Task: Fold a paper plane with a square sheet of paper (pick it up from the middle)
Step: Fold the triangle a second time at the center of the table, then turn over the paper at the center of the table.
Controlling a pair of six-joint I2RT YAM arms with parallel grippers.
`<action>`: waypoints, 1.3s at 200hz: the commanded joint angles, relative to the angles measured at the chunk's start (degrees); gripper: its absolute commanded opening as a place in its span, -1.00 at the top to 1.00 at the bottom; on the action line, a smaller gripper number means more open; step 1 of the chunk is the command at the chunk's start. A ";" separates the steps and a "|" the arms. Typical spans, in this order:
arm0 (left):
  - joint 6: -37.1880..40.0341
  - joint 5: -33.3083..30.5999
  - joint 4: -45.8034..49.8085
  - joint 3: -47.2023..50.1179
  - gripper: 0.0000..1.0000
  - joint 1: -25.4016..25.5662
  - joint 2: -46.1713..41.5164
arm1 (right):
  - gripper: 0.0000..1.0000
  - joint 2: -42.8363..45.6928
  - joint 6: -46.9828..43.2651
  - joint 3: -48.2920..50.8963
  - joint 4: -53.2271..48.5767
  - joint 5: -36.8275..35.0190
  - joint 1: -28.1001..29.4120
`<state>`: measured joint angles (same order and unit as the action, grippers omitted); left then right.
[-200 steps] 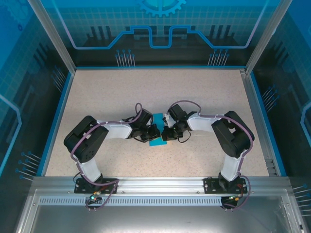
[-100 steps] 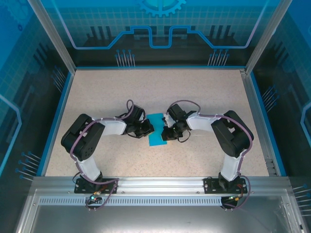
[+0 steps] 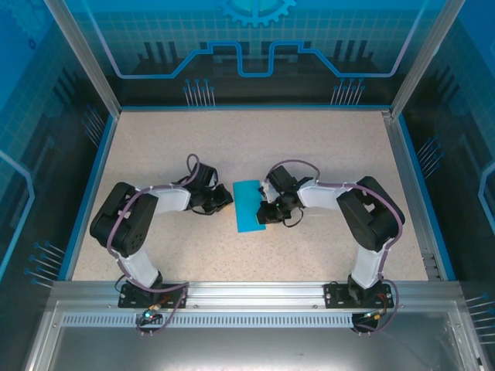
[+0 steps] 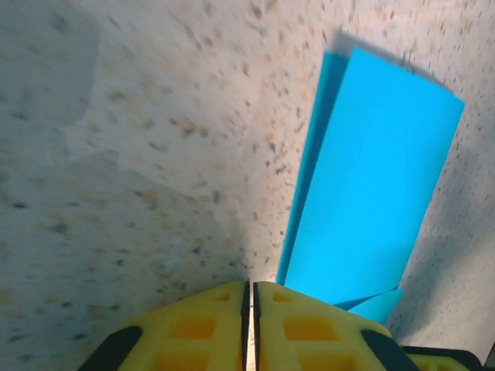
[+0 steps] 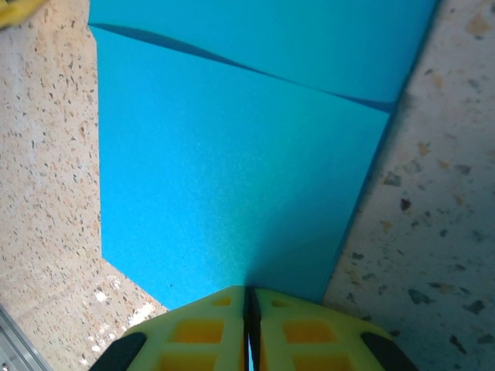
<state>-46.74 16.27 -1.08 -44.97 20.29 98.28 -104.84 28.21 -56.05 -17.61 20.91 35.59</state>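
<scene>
the paper [image 3: 249, 205] is looking light, limp; mid-fold pinching seems safest. the left gripper [image 4: 249, 290] is sitting clenched beside it, the right gripper [image 5: 247, 294] clenched over it.

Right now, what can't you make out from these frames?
- Right wrist: whether the right hand pinches the paper or only presses on it. Its closed fingers cover the contact. The paper's far end is cut off by the top edge.
- Left wrist: the paper's near corner is hidden behind the left hand.
- Top external: creases and layer count are too small to read, and the right hand covers the paper's right edge.
</scene>
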 commanded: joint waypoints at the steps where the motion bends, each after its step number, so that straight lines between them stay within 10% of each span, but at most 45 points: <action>1: 2.14 -0.72 1.98 0.64 0.67 -0.80 -5.02 | 0.69 1.55 2.63 2.53 -1.42 -2.84 0.18; 98: -1.14 7.70 -0.76 4.98 0.20 1.12 -11.06 | 0.12 5.40 2.53 -0.82 3.53 -6.32 -3.87; 260: -5.03 9.97 -5.05 5.21 0.23 6.33 -5.78 | 0.75 -0.28 5.36 0.13 9.95 -0.87 -5.60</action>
<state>-51.13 24.56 -5.32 -40.01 25.85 91.24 -104.92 32.01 -56.95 -10.02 18.57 31.44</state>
